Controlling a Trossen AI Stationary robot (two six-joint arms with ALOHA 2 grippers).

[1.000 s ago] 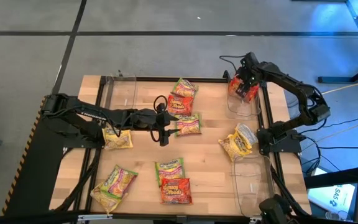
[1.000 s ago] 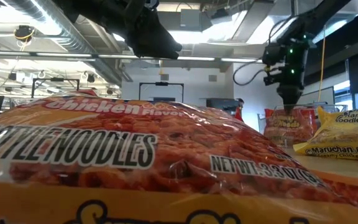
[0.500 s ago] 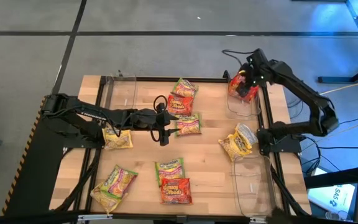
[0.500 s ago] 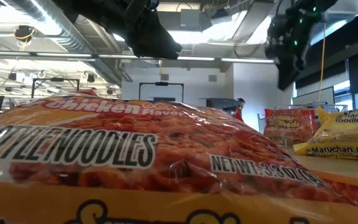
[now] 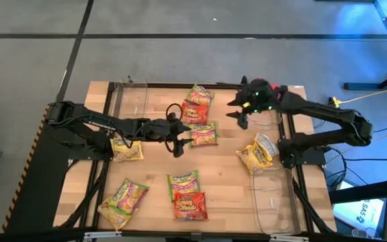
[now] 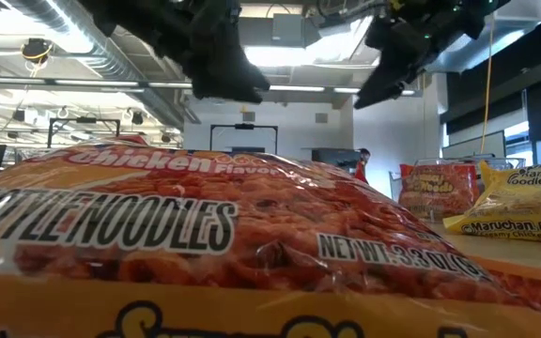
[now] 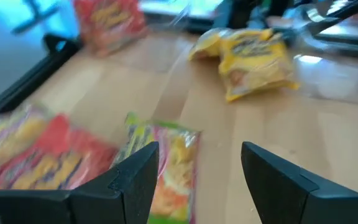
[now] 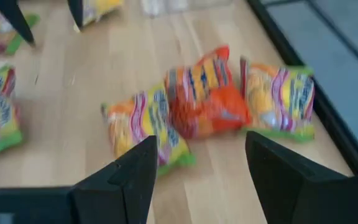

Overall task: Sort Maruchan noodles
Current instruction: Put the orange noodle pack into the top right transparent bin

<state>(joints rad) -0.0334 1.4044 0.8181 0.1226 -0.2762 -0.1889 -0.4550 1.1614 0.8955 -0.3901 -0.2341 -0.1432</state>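
Wooden planks form the table [image 5: 227,181], and seen from above the noodle packets lie scattered on it: a cluster of a green-pink packet [image 5: 199,95], a red-orange packet [image 5: 194,111] and another green-pink one [image 5: 204,134] near the far middle, a yellow packet [image 5: 127,149] on the left, two overlapping yellow packets [image 5: 258,153] on the right beside a clear bin [image 5: 273,195], and four more along the near edge [image 5: 189,206]. From the same view, the left gripper [image 5: 175,140] hovers empty just beside the middle cluster, and the right gripper [image 5: 239,111] hangs empty between that cluster and the far right bin [image 5: 264,119]. At table height, a red-orange chicken packet [image 6: 205,244] fills the foreground, with both arms overhead. Past the left wrist, the open fingers [image 7: 135,180] frame a green-pink packet [image 7: 166,168]. Past the right wrist, spread fingers [image 8: 129,180] sit above the three clustered packets [image 8: 207,99], none of them gripped.
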